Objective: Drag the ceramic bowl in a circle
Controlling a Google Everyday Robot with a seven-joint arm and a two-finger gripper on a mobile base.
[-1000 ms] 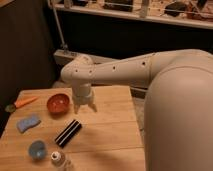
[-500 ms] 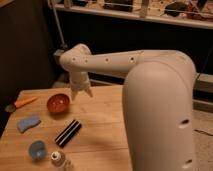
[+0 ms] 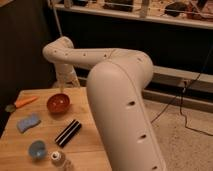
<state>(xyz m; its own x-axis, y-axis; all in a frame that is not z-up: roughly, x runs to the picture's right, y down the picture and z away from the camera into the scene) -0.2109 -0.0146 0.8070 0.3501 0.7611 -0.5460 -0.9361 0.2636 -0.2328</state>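
Here, the worktop carries a carrot at nine o'clock of the glossy orange-red ceramic bowl, a sponge at eight and a black bar at five. The tool hangs at twelve; its width I cannot tell.

1. One gripper, hanging over one wooden table.
2. One ceramic bowl, well below the jaws.
3. One blue sponge, one blue-grey dish, one black bar, one carrot-shaped thing.

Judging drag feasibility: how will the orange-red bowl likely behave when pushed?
The glossy ceramic bowl probably slides readily on the wooden table. Shallow and wide, it seems unlikely to tip. The gripper hangs well above it.
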